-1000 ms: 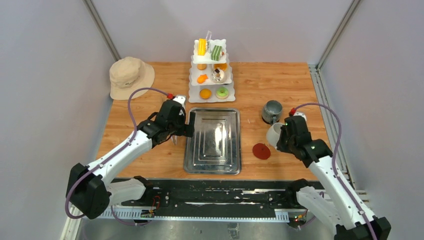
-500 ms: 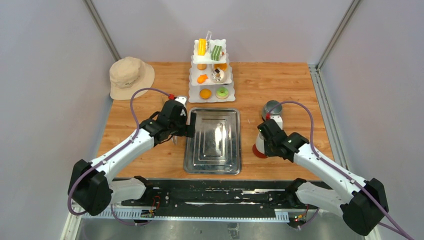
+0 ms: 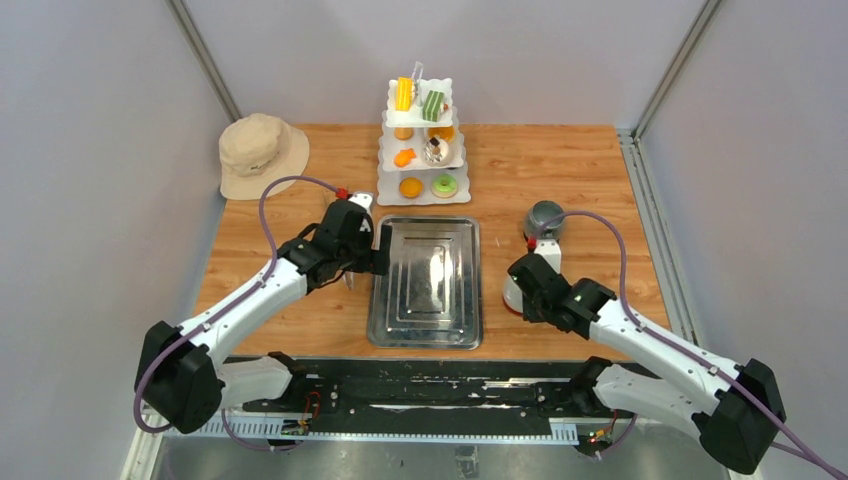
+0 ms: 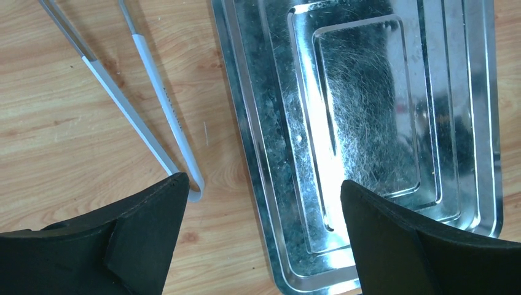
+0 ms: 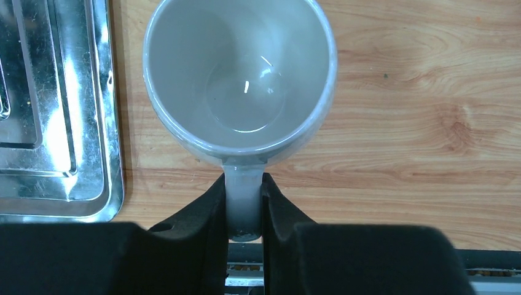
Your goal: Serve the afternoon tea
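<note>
1. Beige bucket hat [image 3: 262, 153] lay at the far left corner of the wooden desk [image 3: 560, 160], well apart from everything else.
2. Left pincer [image 4: 261, 184] hovered wide open and held nothing, one finger over bare wood and the other over the tray's left part.
3. Pale tongs [image 4: 153, 117] lay flat on the desk just beside the tray's left rim, their joined end near the left finger's tip.
4. Steel tray [image 3: 427, 280] sat mid-desk with nothing on it.
5. White three-tier stand [image 3: 422, 140] stood just beyond the tray's far edge. It carried a yellow slice [image 3: 403, 93] and a green slice [image 3: 432, 104] on top. An orange piece [image 3: 404, 157] and a dark-and-white cup [image 3: 435, 150] sat in the middle. An orange round [image 3: 410, 187] and a green donut [image 3: 444, 185] sat at the bottom.
6. White mug [image 5: 239, 80] was upright, mouth up, just beside the tray's right rim. Right pincer [image 5: 244, 196] was clamped on its handle. Whether it touched the desk, I could not tell.
7. Grey mug [image 3: 545, 218] stood on the desk just beyond the white one.
</note>
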Robot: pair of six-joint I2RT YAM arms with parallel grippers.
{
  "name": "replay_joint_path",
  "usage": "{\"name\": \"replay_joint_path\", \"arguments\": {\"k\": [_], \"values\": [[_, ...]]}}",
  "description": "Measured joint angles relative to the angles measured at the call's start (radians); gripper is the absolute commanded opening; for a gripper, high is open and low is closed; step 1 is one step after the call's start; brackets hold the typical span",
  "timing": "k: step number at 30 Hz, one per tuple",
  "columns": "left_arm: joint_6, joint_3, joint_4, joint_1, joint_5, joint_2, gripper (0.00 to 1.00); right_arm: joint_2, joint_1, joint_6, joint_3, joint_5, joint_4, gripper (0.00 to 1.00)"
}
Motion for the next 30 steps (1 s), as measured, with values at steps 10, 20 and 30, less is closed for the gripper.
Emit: {"name": "replay_joint_path", "arguments": {"k": [10,20,30], "values": [[0.000,0.000,-0.006,0.000,0.000,-0.027,0.98,-0.019,0.003,0.051,-0.047,0.011,0.003,0.41],[0.000,0.000,-0.032,0.000,-0.001,-0.060,0.98,-0.071,0.004,0.062,-0.033,0.013,-0.034,0.67],[0.000,0.016,-0.075,0.000,-0.040,-0.122,0.98,-0.101,-0.027,-0.075,0.372,0.301,-0.161,0.87]]}}
